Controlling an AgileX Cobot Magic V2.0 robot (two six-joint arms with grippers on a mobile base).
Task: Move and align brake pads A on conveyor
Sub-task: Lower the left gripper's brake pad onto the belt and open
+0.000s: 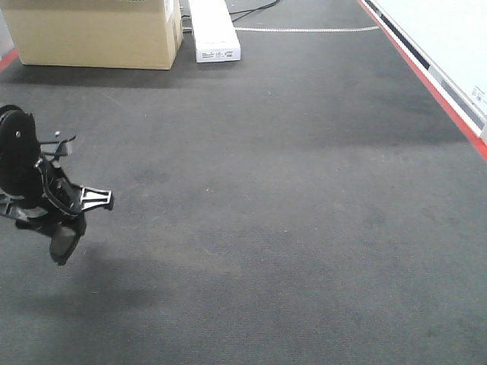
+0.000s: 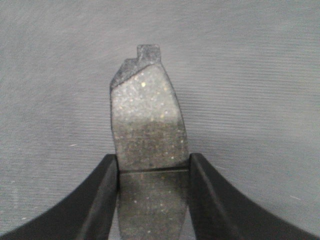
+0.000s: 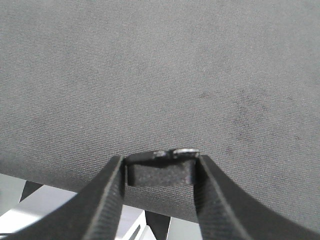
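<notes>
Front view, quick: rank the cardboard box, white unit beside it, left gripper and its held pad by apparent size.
Largest to smallest:
1. cardboard box, cropped and farther away
2. left gripper, nearer the camera, so real sizes stay unsure
3. white unit
4. brake pad
</notes>
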